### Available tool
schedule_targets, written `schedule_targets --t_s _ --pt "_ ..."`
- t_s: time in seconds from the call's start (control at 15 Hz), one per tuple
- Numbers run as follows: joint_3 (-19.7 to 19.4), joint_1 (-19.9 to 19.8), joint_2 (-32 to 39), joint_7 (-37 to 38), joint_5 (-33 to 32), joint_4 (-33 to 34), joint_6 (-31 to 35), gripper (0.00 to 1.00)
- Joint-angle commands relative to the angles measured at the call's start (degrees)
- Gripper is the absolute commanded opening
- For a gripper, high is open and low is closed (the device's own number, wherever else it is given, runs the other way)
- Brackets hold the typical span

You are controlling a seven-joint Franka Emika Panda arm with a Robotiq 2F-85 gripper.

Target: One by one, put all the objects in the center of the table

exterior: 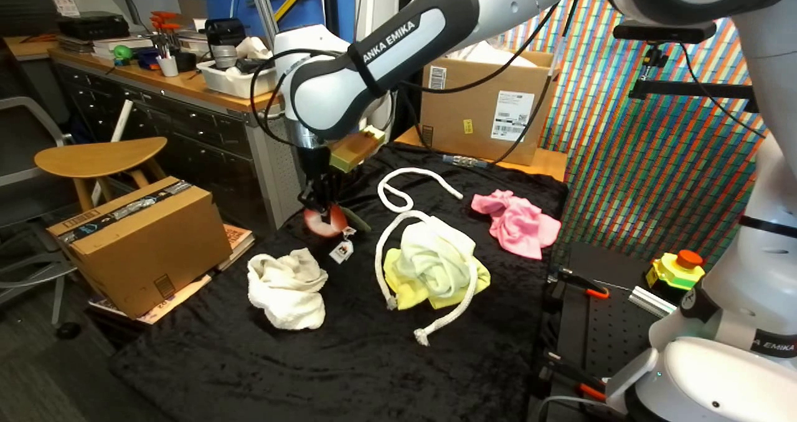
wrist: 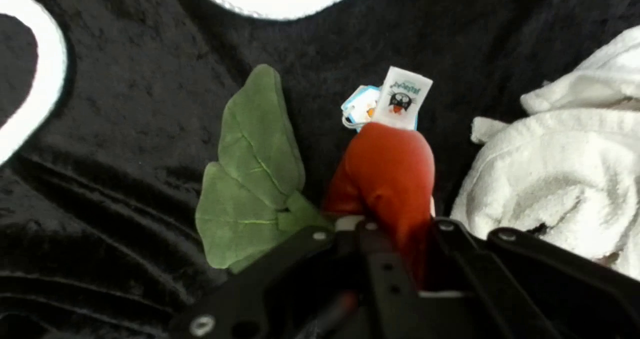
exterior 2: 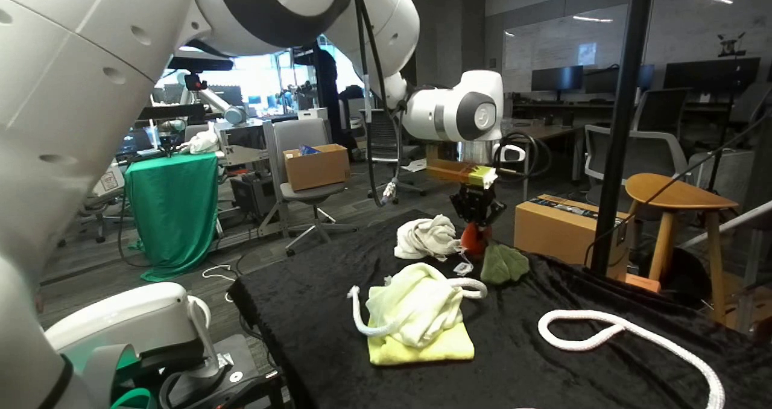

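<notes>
Fingers [wrist: 379,246] slightly apart, red plush toy [wrist: 392,166] snug between them

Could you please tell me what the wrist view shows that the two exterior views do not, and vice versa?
Only the wrist view shows a recognisable printed cat face. Only the exterior views, both of them, show the yellow cloth and the wooden stool. All share the claw at the red plush toy, the green fabric leaf, the crumpled white cloth and white rope.
</notes>
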Motion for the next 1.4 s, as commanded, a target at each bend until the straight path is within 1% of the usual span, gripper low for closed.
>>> schedule_targets --t_s 0.0,0.33,0.67,1.0,1.2,1.33 --pt "0.81 -0.35 -10.85 -0.01 0.70 -13.65 2.61 0.10" --pt "1.92 -0.52 -20.81 -0.43 1.59 -27.46 5.02 0.10" --pt "2.79 -0.83 -27.61 -0.94 2.42 -37.48 6.02 0.10" --pt "2.81 -0.59 -29.47 -0.52 2.35 -42.31 7.31 0.10" --pt "2.98 -0.48 -29.23 -0.34 2.39 -43.57 8.73 0.10" --pt "3.11 -0.48 -27.85 -0.30 2.76 -43.40 9.99 0.10"
